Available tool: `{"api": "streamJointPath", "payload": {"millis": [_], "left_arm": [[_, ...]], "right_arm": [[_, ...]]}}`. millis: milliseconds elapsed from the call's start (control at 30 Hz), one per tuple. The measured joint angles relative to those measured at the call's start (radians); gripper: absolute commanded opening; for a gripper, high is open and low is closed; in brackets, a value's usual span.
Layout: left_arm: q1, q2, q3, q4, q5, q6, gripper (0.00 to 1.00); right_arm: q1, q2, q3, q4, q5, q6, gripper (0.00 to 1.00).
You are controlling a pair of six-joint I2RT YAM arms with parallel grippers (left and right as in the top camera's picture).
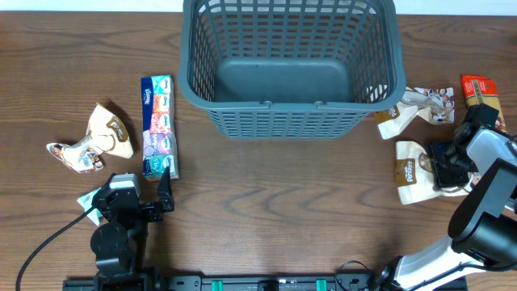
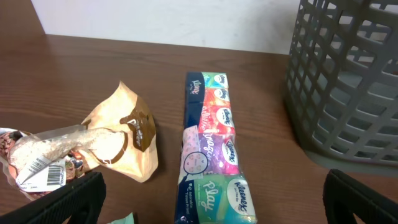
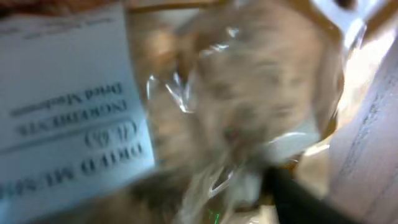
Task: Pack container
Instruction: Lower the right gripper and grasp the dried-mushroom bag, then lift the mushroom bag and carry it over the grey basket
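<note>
The dark grey basket stands empty at the back centre; its lattice wall shows in the left wrist view. A long pack of Kleenex tissues lies left of it and shows in the left wrist view. My left gripper is open and empty just short of the pack's near end. My right gripper is down on a tan snack packet at the right. In the blurred right wrist view the packet, with a white label, fills the frame, and the jaws are closing on it.
A tan-and-clear printed packet lies at the far left, in the left wrist view. Another tan-and-clear packet and a red packet lie right of the basket.
</note>
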Motion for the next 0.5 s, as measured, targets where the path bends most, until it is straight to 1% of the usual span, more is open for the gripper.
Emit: {"api": "streamJointPath", "payload": {"millis": [500], "left_arm": [[0.000,0.000,0.000,0.000,0.000,0.000,0.99]], "right_arm": [[0.000,-0.010,-0.001,-0.021,0.012,0.008,0.01]]}}
